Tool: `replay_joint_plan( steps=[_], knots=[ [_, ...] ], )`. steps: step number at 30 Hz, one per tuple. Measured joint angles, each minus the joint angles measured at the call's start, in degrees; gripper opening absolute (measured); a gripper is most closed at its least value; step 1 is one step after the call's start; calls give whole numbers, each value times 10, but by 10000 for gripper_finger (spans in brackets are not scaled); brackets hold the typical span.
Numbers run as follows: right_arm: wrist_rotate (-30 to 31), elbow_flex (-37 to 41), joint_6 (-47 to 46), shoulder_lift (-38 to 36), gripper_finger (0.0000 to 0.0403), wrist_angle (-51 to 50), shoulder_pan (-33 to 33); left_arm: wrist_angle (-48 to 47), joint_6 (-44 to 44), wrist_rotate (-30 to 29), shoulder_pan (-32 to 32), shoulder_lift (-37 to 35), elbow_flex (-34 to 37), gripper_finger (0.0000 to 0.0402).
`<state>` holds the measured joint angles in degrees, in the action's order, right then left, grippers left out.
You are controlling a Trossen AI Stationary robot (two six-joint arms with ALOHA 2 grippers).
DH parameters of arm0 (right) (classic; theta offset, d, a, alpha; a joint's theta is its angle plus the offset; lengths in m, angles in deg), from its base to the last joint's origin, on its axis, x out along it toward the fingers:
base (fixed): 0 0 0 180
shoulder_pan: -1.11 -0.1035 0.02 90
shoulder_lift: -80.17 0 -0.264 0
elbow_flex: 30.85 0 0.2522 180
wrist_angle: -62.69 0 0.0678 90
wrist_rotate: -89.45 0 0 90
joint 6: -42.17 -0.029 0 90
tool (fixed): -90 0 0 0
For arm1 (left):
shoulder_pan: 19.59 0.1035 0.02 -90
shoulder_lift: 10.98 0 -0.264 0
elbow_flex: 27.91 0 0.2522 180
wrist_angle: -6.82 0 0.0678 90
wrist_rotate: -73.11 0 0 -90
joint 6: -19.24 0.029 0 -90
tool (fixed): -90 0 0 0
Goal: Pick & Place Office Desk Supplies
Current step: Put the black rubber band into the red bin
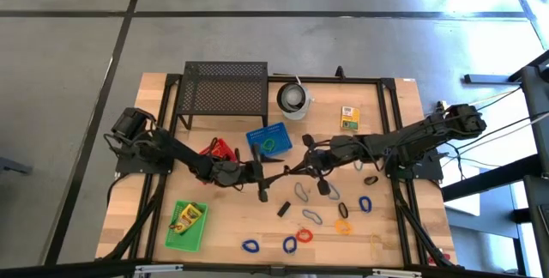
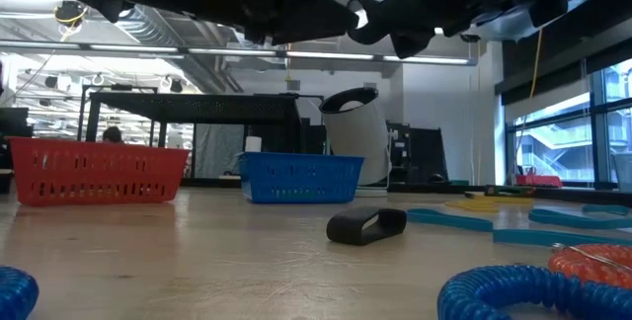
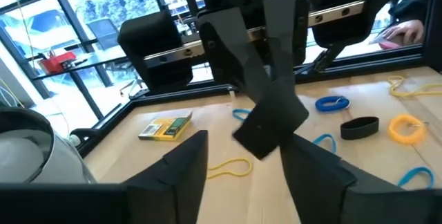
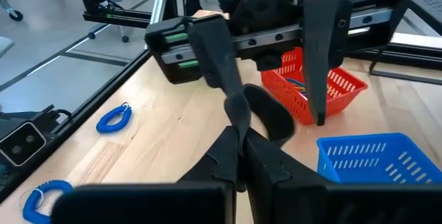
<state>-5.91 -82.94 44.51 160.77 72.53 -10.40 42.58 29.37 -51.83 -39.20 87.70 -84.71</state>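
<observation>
- Right tool point(image 4: 240, 134): above mid-table point(image 1: 232, 226), fingers pressed together, pinching a black loop band held in the air.
- Left tool point(image 3: 242, 141): facing the right tool, fingers spread on either side of the band; whether they are touching it I cannot tell.
- Coloured loops point(image 1: 250, 246): scattered on the table's near right part.
- Crayon boxes: one point(image 1: 348, 117) flat on the table at the far right, one point(image 1: 190, 218) in the green basket point(image 1: 176, 239).
- Second black loop band: lying on the table.

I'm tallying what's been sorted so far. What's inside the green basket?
The green basket holds one flat yellow-and-green box, lying askew. The rest of the basket floor looks bare. Anything beneath the box is covered and cannot be seen.
</observation>
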Motion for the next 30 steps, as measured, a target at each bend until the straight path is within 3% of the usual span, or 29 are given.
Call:
replay_joint_plan(
  steps=[10, 15, 26, 30],
  knots=[
    [0, 0, 3, 0, 14, 3, -1, 0, 0, 1, 0, 0, 0, 66],
    [0, 0, 3, 0, 14, 4, -1, 0, 0, 35, 0, 0, 0, 9],
    [0, 0, -15, 0, 15, 4, -1, 0, 0, 61, -1, 0, 0, 2],
    [0, 0, -46, 0, 36, 4, 6, 0, 0, 61, -2, 0, 0, 1]
  ],
)
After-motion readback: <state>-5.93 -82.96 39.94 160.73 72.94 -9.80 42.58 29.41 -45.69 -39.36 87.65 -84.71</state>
